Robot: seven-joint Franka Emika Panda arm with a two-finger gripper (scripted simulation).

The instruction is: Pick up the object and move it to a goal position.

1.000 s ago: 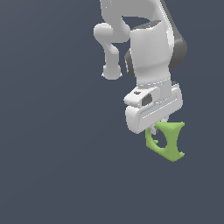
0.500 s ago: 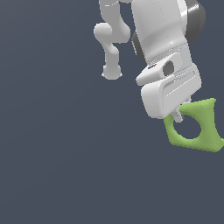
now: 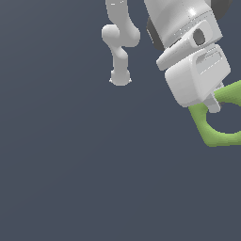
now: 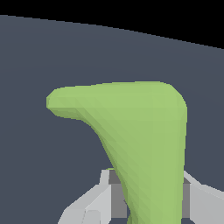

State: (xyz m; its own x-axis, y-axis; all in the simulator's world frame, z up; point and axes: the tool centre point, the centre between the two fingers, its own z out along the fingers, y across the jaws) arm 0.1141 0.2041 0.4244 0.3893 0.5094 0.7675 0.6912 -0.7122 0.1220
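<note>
Wrist view: the lime-green object (image 4: 144, 140) is seen clamped between the fingers (image 4: 94, 199) of the hand (image 4: 146, 199), which are closed narrowly onto its lower part. In the exterior view the hand (image 3: 214, 104) is held tilted at the exterior view's right edge, and the object (image 3: 212, 127) is carried beneath it, partly cut off by the frame.

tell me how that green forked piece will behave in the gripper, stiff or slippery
Probably stiff: the green piece keeps its curved loop shape while hanging from the gripper. Possibly slippery, since its surface looks smooth and rounded in the wrist view. It may swivel, as most of its bulk sits off to one side of the fingers.
</note>
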